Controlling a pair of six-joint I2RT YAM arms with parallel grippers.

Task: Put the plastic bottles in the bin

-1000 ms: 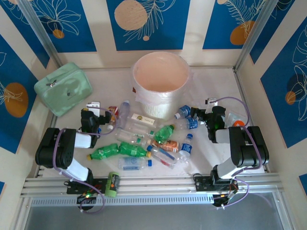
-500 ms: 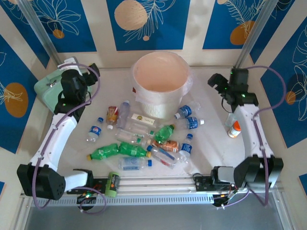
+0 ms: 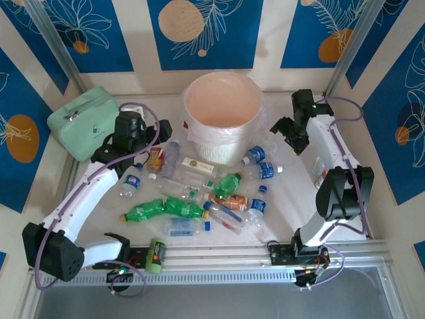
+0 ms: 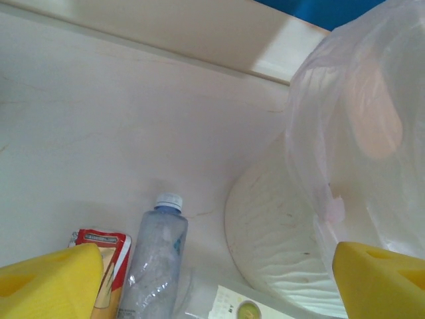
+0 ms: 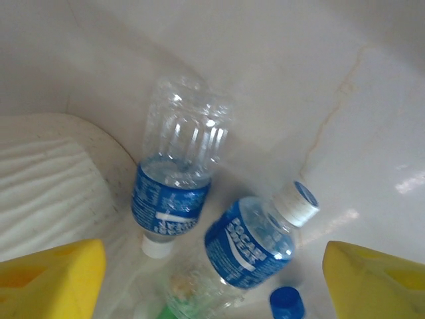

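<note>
Left gripper (image 4: 214, 266), spread wide and empty, hangs beside the bin (image 4: 265, 219), whose rim is cut off. Right gripper (image 5: 211, 260), likewise spread, hangs over 2 plastic bottles (image 5: 174, 193) lying on the worktop (image 5: 319, 86), 1 bottle's base blurred.

Mint-green zip case (image 3: 86, 123) sits far left on the white worktop (image 3: 292, 196). Red snack packet (image 3: 155, 158) lies flat to its right, mid-left. White-labelled clear bottle is right of that, centre. Green-and-orange cylinder (image 3: 156, 256) lies on its side at the near rail (image 3: 226, 256), left. Blue floral wall panels (image 3: 232, 46) stand behind.
</note>
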